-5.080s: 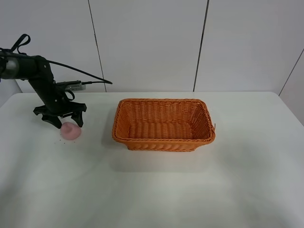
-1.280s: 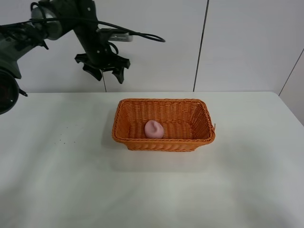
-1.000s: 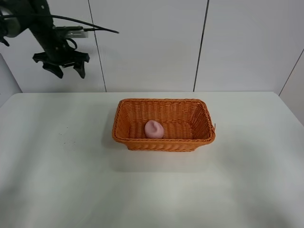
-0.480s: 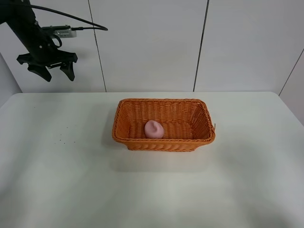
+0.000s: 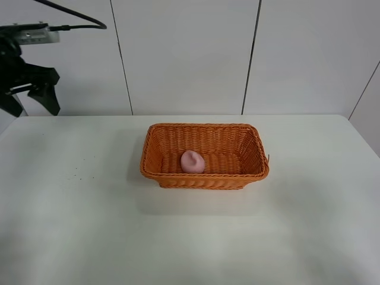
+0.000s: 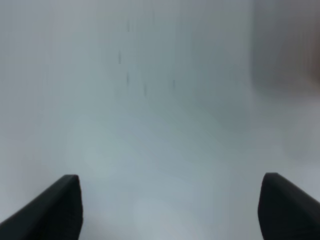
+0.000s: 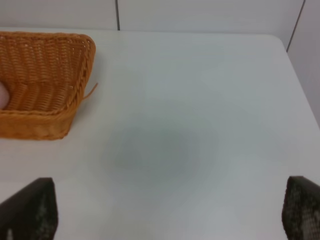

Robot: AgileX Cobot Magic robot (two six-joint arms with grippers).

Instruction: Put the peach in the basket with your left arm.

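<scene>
The pink peach (image 5: pixel 192 161) lies inside the orange wicker basket (image 5: pixel 205 179), left of its middle. The basket stands at the middle of the white table. My left gripper (image 5: pixel 31 104) hangs open and empty high at the far left, well away from the basket. The left wrist view shows its two fingertips (image 6: pixel 65 205) spread wide over blurred bare table. The right wrist view shows the basket's end (image 7: pixel 47 75) with a sliver of the peach (image 7: pixel 2 95). My right gripper (image 7: pixel 167 212) is open and empty there; it is out of the exterior view.
The white table (image 5: pixel 196 237) runs wide around the basket. A few small dark specks (image 5: pixel 83 172) lie on it left of the basket. White wall panels (image 5: pixel 184 53) stand behind the table's far edge.
Five seconds ago the peach lay on the table under my left gripper; now it lies in the basket. Over the last second my open left gripper has swung leftwards, away from the basket.
</scene>
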